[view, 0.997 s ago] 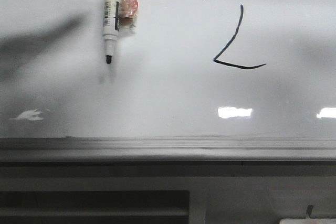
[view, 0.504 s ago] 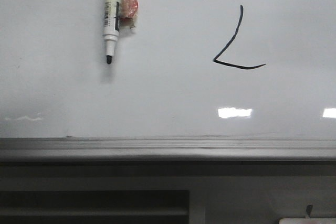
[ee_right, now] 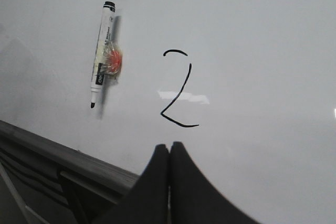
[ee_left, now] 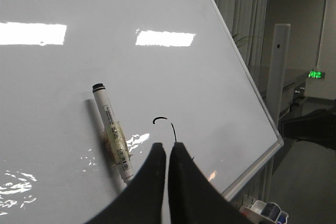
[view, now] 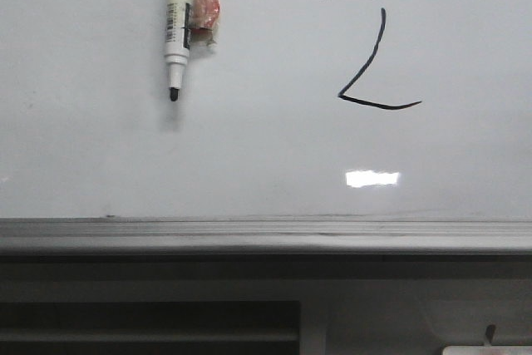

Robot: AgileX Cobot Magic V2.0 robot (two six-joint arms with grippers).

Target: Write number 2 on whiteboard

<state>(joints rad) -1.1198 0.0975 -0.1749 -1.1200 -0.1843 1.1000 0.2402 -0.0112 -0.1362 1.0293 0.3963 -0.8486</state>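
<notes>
The number 2 (view: pixel 371 51) is drawn in thin black strokes on the whiteboard (view: pixel 266 155), with a gap between its top hook and diagonal. It also shows in the right wrist view (ee_right: pixel 178 90); in the left wrist view only its top (ee_left: pixel 164 124) shows above the fingers. A white marker (view: pixel 175 27) with a black tip sticks to the board, left of the digit, with a taped red piece (view: pixel 204 7) beside it. My left gripper (ee_left: pixel 168 146) is shut and empty, back from the board. My right gripper (ee_right: pixel 169 145) is shut and empty. Neither gripper shows in the front view.
A grey ledge (view: pixel 266 234) runs along the board's bottom edge, with a dark slatted panel (view: pixel 150 326) below it. In the left wrist view the board's frame corner (ee_left: pixel 275 142) and a tray of small containers (ee_left: pixel 262 211) show to one side.
A dark arm and its shadow at the top left of the front view have withdrawn out of sight. The marker stays on the board. The digit is unchanged.
</notes>
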